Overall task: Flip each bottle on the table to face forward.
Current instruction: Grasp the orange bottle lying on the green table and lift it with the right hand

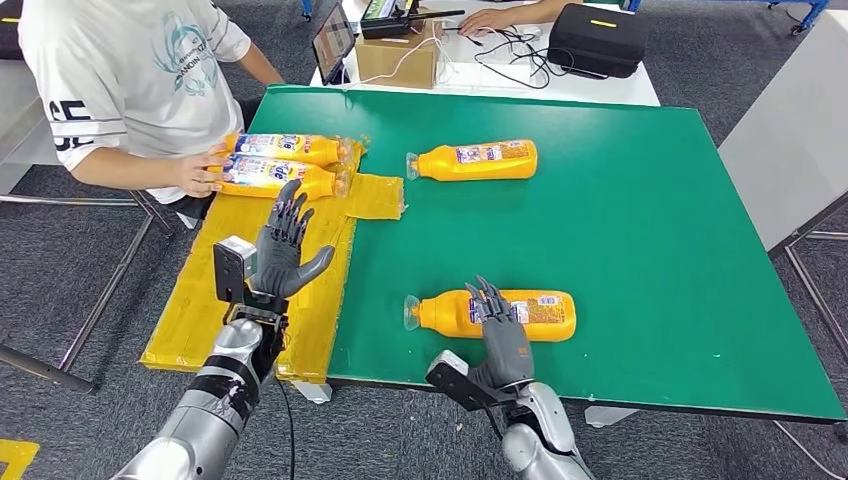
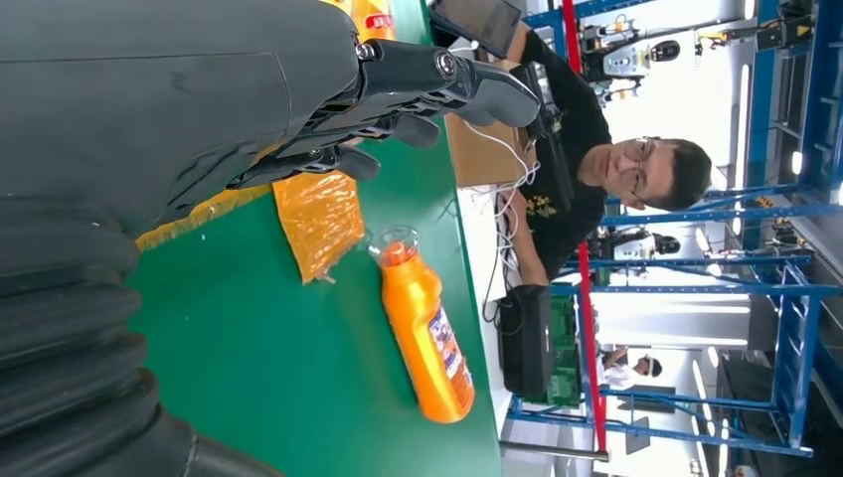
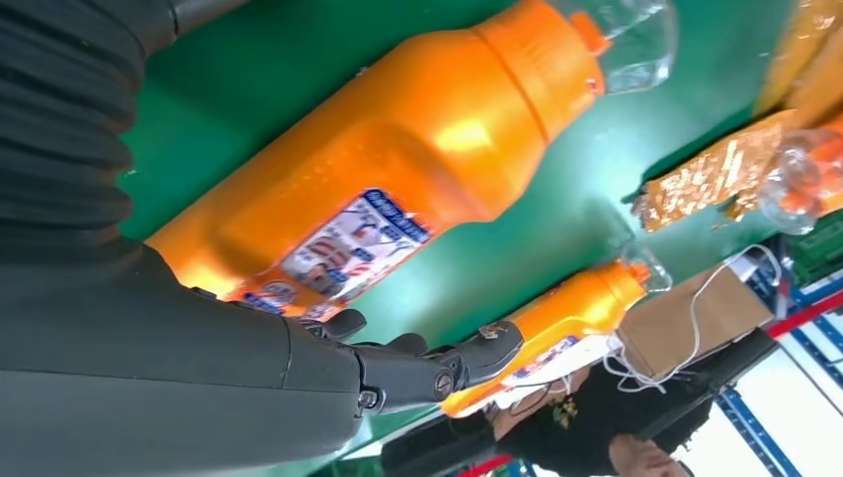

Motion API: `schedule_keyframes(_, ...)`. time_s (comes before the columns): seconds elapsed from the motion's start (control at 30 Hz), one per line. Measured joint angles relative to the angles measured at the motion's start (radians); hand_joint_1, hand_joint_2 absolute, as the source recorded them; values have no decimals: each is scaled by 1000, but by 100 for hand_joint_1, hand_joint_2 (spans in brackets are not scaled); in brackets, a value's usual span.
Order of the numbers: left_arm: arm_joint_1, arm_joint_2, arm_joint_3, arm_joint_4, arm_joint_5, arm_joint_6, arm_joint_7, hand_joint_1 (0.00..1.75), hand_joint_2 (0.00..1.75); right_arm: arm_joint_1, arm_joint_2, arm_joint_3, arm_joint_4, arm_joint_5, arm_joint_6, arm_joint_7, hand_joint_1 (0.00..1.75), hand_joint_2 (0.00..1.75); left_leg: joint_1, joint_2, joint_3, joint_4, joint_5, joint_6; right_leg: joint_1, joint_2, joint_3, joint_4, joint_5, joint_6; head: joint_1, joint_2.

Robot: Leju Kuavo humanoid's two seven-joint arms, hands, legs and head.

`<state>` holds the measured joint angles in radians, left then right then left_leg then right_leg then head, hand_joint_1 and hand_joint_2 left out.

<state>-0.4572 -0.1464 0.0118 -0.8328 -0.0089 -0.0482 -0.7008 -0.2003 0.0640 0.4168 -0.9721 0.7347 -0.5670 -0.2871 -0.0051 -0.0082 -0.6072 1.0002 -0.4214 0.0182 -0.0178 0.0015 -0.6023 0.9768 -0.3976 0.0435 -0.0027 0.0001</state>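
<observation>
The right hand [image 1: 503, 335] lies spread on the near orange bottle [image 1: 500, 314] at 6 o'clock on the green table [image 1: 640, 240], ready, I think, to roll it over. The left hand [image 1: 283, 250] floats open at 9 o'clock, holding nothing. Another orange bottle [image 1: 478, 160] waits at 12 o'clock. A person's hand [image 1: 198, 172] rests on two more bottles [image 1: 285, 163] at 10 o'clock.
</observation>
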Motion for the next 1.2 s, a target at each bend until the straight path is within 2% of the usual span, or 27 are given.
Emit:
schedule_keyframes(0.13, 1, -11, 1, 0, 0, -3, 0, 0, 175, 26, -17, 0, -32, 72, -4, 50, 0, 175, 0, 0, 0, 0, 0, 0, 0, 0, 0, 0, 0, 0, 0, 0)
schedule_keyframes(0.33, 2, -27, 2, 2, 0, -4, 0, 0, 175, 68, -66, -9, -91, 298, -13, 171, 0, 175, 0, 0, -1, 0, 0, 0, 0, 0, -1, 0, 0, 0, 0, 0)
schedule_keyframes(0.43, 2, -32, 2, 5, 0, -11, 0, 0, 175, 57, -93, -21, -97, 357, 6, 205, 0, 175, 0, 0, -1, 0, 0, 0, 0, 0, 0, 0, 0, 0, 0, 0)
schedule_keyframes(0.53, 2, -38, 2, 9, 0, -25, 0, 0, 175, -4, -116, -29, -56, 364, 44, 211, 0, 175, 0, 1, -1, 0, 0, 0, 0, 0, -1, 0, 1, 1, 0, 0)
schedule_keyframes(0.77, 2, -48, 1, 11, 0, -39, 0, 0, 175, -190, -132, -40, 174, 353, 66, 200, 0, 175, 0, 1, 0, 1, 1, 1, 0, 0, 0, 0, 2, 2, 0, 0)
schedule_keyframes(1.03, 2, -48, 1, 11, 0, -56, 0, 0, 175, -310, -130, -51, 347, 341, 79, 201, 2, 175, 0, 1, -1, 0, 1, 1, 0, 0, 0, 0, 2, 2, 0, 0)
schedule_keyframes(1.17, 2, -50, 0, 15, 0, -70, 0, 0, 175, -361, -124, -53, 419, 323, 150, 197, 175, 175, 0, 1, 0, 0, 1, 1, 0, 0, 0, 0, 2, 2, 0, 0)
schedule_keyframes(1.2, 2, -50, 0, 17, 0, -78, 0, 0, 175, -378, -121, -53, 439, 312, 196, 190, 175, 175, 0, 1, 1, 1, 1, 1, 0, 0, 0, 0, 2, 2, 0, 0)
